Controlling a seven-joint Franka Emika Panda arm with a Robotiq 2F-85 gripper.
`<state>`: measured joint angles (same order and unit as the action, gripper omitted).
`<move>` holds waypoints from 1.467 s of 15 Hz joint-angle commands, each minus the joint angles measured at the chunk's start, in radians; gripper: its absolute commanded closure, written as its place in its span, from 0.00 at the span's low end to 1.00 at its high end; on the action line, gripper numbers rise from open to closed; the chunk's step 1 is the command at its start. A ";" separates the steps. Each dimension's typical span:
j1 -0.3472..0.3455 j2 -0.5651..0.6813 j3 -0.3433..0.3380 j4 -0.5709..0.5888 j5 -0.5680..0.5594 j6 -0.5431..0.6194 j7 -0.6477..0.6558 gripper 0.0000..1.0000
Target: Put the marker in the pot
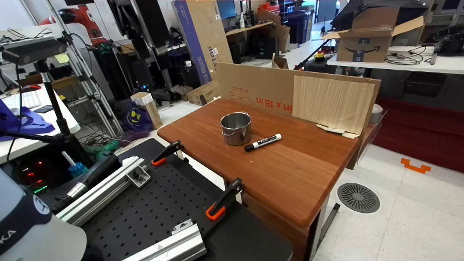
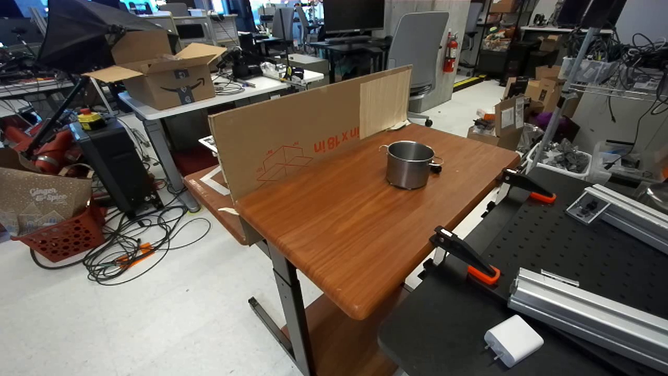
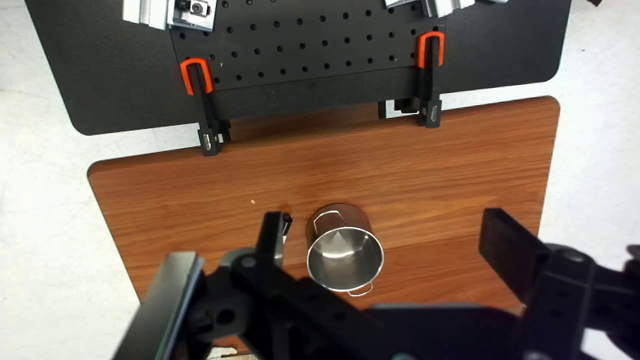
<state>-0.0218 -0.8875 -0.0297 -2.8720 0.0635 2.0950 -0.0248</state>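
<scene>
A black and white marker point(image 1: 263, 142) lies on the wooden table beside the pot. Its black end point(image 2: 436, 168) shows from behind the pot in an exterior view. In the wrist view only the marker's black end point(image 3: 287, 223) and a bit of white show beside the left finger; the rest is hidden. The shiny grey metal pot point(image 1: 236, 129) stands upright and also shows in an exterior view point(image 2: 408, 168). In the wrist view the pot point(image 3: 345, 260) is empty, with thin wire handles. My gripper point(image 3: 382, 217) is wide open and empty, high above the table.
The wooden table point(image 1: 290, 174) has a cardboard panel point(image 2: 292, 141) standing along its far edge. Clamps point(image 1: 224, 199) join it to the black perforated board point(image 1: 152, 206) with metal rails point(image 2: 589, 313). A white power adapter point(image 2: 514, 340) lies on the board.
</scene>
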 commanded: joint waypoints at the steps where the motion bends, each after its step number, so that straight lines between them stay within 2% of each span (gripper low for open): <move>1: 0.002 0.000 -0.003 0.002 -0.003 -0.003 0.002 0.00; 14: 0.002 0.000 -0.003 0.002 -0.003 -0.003 0.002 0.00; 19: -0.003 0.096 -0.033 0.071 0.017 0.048 -0.005 0.00; 22: -0.004 0.197 -0.071 0.115 0.028 0.088 -0.023 0.00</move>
<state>-0.0252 -0.7863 -0.0678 -2.7933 0.0648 2.1338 -0.0248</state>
